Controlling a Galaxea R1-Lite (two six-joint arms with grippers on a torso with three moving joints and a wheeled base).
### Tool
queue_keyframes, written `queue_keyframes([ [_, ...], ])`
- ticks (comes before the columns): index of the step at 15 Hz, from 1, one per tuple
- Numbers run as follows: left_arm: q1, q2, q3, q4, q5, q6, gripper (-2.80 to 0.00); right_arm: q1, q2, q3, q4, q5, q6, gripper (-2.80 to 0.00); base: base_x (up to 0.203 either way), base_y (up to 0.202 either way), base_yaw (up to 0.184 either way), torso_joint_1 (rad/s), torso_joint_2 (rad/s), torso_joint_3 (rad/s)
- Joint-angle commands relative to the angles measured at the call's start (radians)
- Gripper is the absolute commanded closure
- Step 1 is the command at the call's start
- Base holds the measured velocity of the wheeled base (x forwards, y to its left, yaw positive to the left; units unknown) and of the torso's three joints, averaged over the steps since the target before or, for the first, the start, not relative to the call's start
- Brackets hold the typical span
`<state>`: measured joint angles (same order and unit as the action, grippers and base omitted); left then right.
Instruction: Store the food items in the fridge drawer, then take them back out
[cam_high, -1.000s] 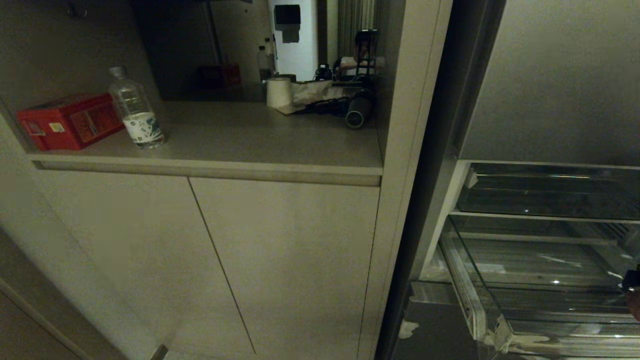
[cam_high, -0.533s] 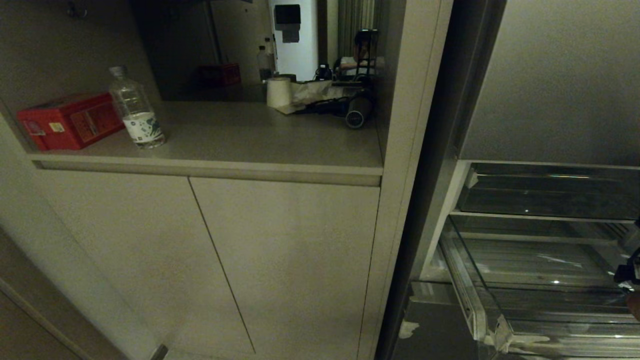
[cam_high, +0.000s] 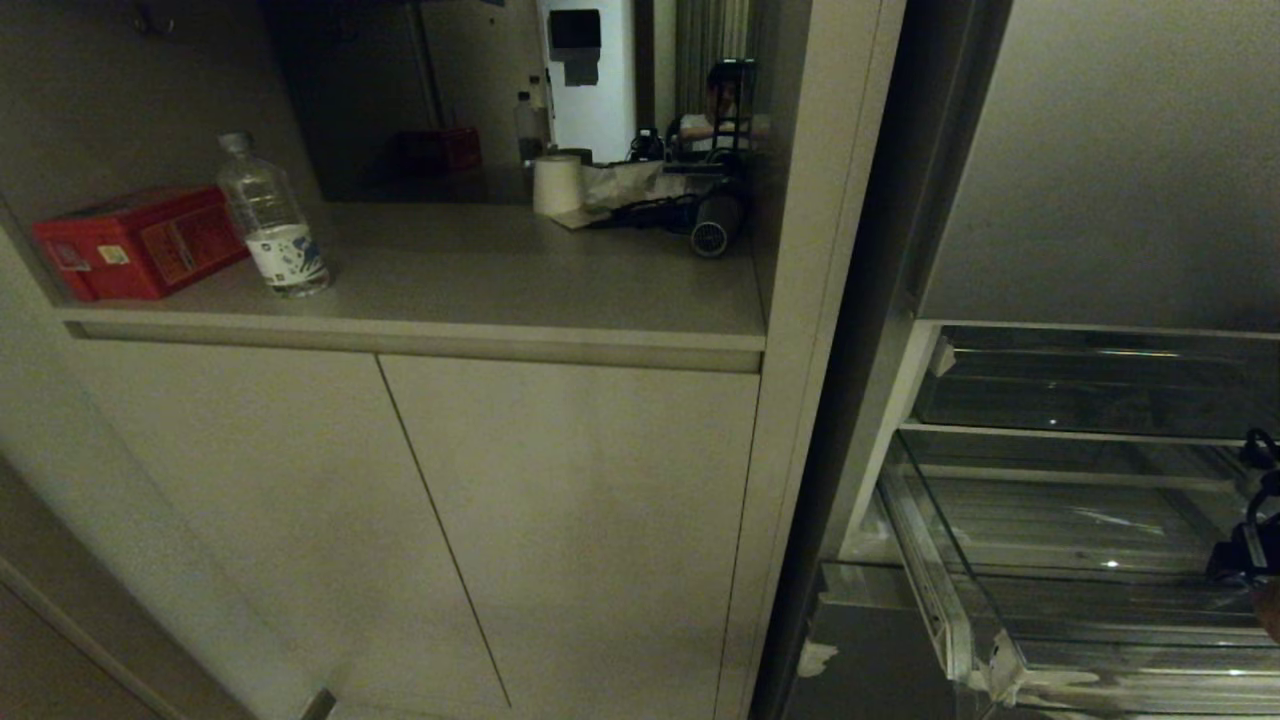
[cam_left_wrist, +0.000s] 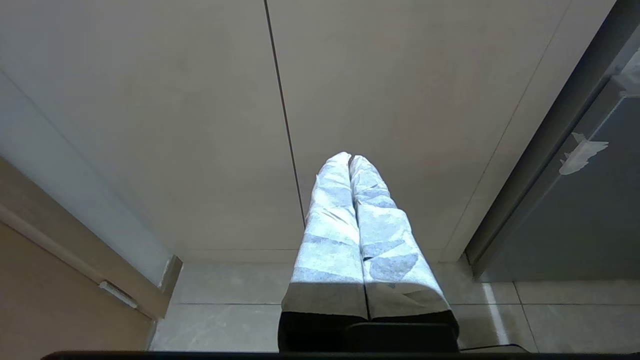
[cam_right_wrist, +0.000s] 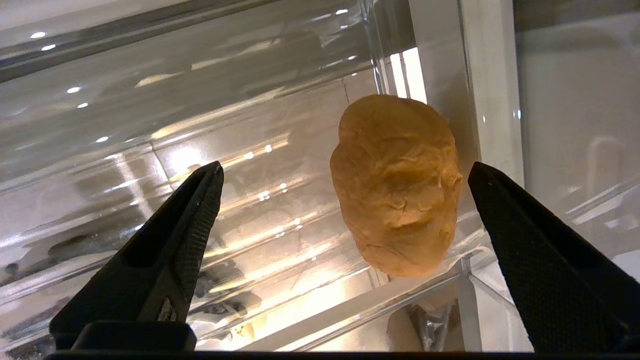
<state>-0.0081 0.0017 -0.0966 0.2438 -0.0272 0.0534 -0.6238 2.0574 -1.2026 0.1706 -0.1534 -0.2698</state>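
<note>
An orange-brown, lumpy food item (cam_right_wrist: 397, 185) lies on the ribbed floor of the clear fridge drawer (cam_right_wrist: 350, 305), close to a corner. My right gripper (cam_right_wrist: 345, 167) is open, and its black fingers (cam_right_wrist: 180, 235) stand wide on either side of the piece without touching it. In the head view the drawer (cam_high: 945, 590) is pulled out at the lower right, and the right gripper (cam_high: 1250, 545) shows only at the picture's right edge above it. My left gripper (cam_left_wrist: 350, 157) is shut and empty, parked low in front of the cabinet doors.
A shallower clear tray (cam_high: 1090, 385) sits above the drawer. To the left is a counter (cam_high: 480, 280) with a water bottle (cam_high: 272, 220), a red box (cam_high: 135, 243) and a paper roll (cam_high: 557, 185). Beige cabinet doors (cam_high: 560, 520) are below it. A person (cam_high: 725, 100) is far behind.
At the head view's right edge the right gripper has come further into the picture. The left arm and the drawer have not moved.
</note>
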Motion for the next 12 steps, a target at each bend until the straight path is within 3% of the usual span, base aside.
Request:
queue_keyframes([
  [1,-0.001,0.001,0.000,0.002,0.000,0.000,0.00,0.000,0.013,-0.006,0.001,-0.014,-0.003,-2.80,0.000,0.000,0.000,0.000,0.00,0.000],
  [12,0.000,0.001,0.000,0.002,0.000,0.000,0.00,-0.024,0.086,-0.002,0.009,-0.025,-0.011,-2.80,0.000,0.000,0.000,0.000,0.00,0.000],
])
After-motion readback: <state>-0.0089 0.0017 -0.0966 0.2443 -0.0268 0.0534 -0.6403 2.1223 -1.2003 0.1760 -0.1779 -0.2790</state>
